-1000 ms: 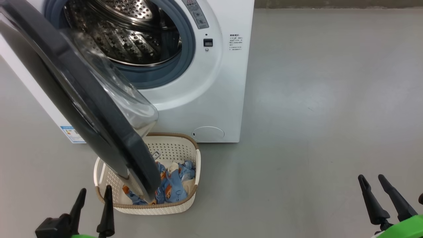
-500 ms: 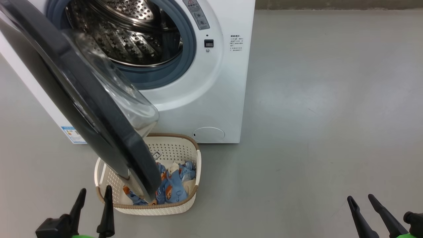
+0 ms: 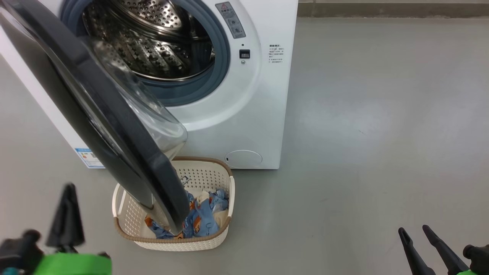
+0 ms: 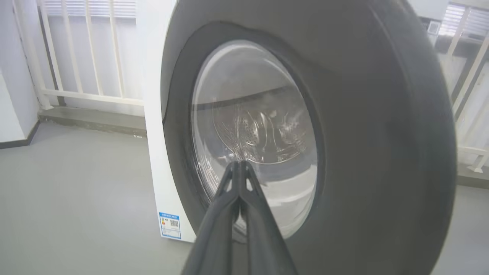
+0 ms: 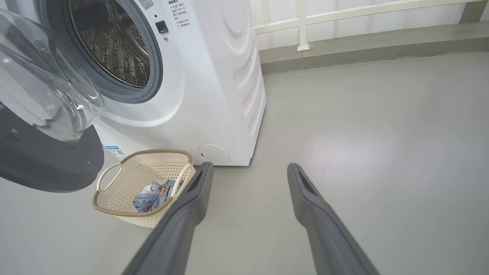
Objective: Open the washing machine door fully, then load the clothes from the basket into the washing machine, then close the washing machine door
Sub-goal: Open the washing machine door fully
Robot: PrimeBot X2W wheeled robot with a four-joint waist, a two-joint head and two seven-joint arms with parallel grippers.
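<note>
Here the washing machine door [image 3: 114,126] stands half open, hanging over the basket [image 3: 214,162] and its clothes [image 3: 202,217]. Its outer face lies straight ahead of the nearer left pincer [image 4: 240,165], fingers pressed together and empty; the right pincer [image 3: 413,228], spread wide, hangs well apart.

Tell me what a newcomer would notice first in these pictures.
The large round door with a glossy black rim and bulging clear glass window dominates the head view's upper left, swung out from the big white front-loading washing machine. Partly hidden by its lower edge, on the grey floor, sits a small cream perforated plastic basket holding light-blue bear-print clothes.
</note>
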